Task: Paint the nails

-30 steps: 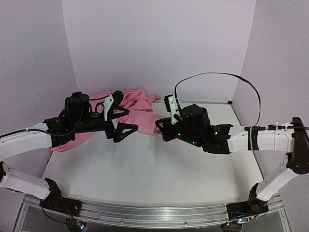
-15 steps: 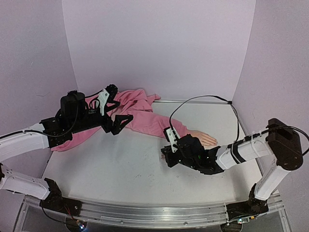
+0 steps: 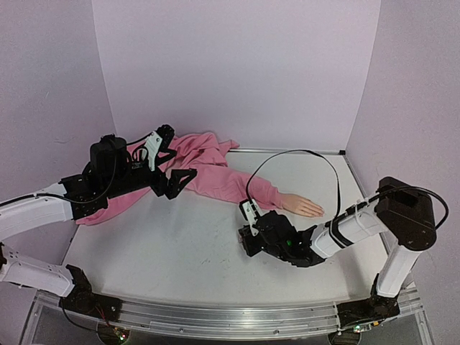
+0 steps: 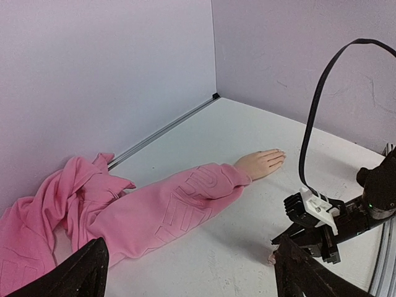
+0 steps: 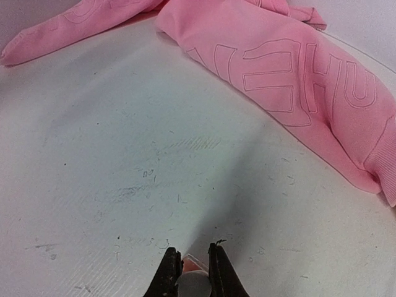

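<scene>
One mannequin hand (image 3: 302, 206) in a pink sleeve (image 3: 230, 183) lies flat on the table (image 3: 180, 244).
From above, the left gripper (image 3: 180, 152) gapes over the sleeve. The left wrist view shows the nails (image 4: 278, 153) well apart from it. The right wrist view shows the right gripper (image 5: 193, 253) clamped on a tiny pinkish bottle (image 5: 193, 286).

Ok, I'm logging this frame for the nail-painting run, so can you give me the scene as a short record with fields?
left gripper: open, holding nothing, above the pink sweater
right gripper: shut on a small pinkish item with a pale top, low at the table
mannequin hand: lying flat on the table, wrist inside the sleeve
nails: too small to tell if painted
gap: right gripper is apart from the mannequin hand, nearer the arm bases
</scene>
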`<state>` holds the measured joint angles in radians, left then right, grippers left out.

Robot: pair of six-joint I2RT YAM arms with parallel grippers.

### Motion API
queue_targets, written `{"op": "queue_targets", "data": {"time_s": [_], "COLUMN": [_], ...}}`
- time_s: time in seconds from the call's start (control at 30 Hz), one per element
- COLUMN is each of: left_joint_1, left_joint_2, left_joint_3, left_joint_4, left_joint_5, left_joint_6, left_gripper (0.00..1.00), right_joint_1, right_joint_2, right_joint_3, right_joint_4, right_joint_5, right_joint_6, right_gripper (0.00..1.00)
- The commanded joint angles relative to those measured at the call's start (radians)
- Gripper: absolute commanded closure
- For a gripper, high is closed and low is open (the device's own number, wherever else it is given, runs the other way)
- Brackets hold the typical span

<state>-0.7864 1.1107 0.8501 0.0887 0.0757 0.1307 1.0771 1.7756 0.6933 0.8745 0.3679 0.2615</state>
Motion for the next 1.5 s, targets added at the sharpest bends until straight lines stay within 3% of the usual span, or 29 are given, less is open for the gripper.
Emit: {"op": "queue_targets", "data": {"time_s": [0.0,0.2,0.3,0.43,0.53,0.67,0.8,1.0,1.2,1.47], "left_joint_1": [-0.002,-0.002,-0.002,0.001,0.029,0.118,0.228,0.417,0.595,0.625], "left_joint_2": [-0.020,-0.013,-0.011,-0.010,-0.011,-0.006,0.000,-0.054,-0.226,-0.296], "left_joint_3": [0.007,0.006,0.008,0.010,0.013,0.022,0.025,0.006,-0.137,-0.163], "left_joint_4": [0.052,0.052,0.052,0.053,0.055,0.054,0.054,0.050,0.047,0.002], "left_joint_5": [-0.019,-0.021,-0.016,-0.019,-0.028,-0.037,-0.081,-0.175,-0.210,-0.159], "left_joint_6": [0.001,0.000,-0.001,-0.006,-0.040,-0.090,-0.159,-0.237,-0.260,-0.168], "left_gripper": [0.06,0.06,0.06,0.04,0.03,0.01,0.00,0.00,0.01,0.01], "right_joint_1": [0.005,0.004,0.005,0.005,0.005,-0.020,-0.116,-0.429,-0.816,-0.851], "right_joint_2": [0.017,0.031,0.027,-0.022,-0.081,-0.181,-0.309,-0.534,-0.693,-0.754], "right_joint_3": [-0.014,-0.026,-0.035,-0.037,0.022,0.091,0.091,-0.006,-0.075,-0.058], "right_joint_4": [0.066,0.086,0.087,0.057,-0.065,-0.239,-0.327,-0.378,-0.429,-0.441], "right_joint_5": [0.038,0.046,0.050,0.069,0.097,0.138,0.098,-0.061,-0.282,-0.296], "right_joint_6": [0.018,0.036,0.051,0.073,0.090,0.083,0.063,-0.028,-0.073,-0.077], "right_gripper": [0.97,0.92,0.82,0.61,0.44,0.19,0.04,0.02,0.02,0.02]}}
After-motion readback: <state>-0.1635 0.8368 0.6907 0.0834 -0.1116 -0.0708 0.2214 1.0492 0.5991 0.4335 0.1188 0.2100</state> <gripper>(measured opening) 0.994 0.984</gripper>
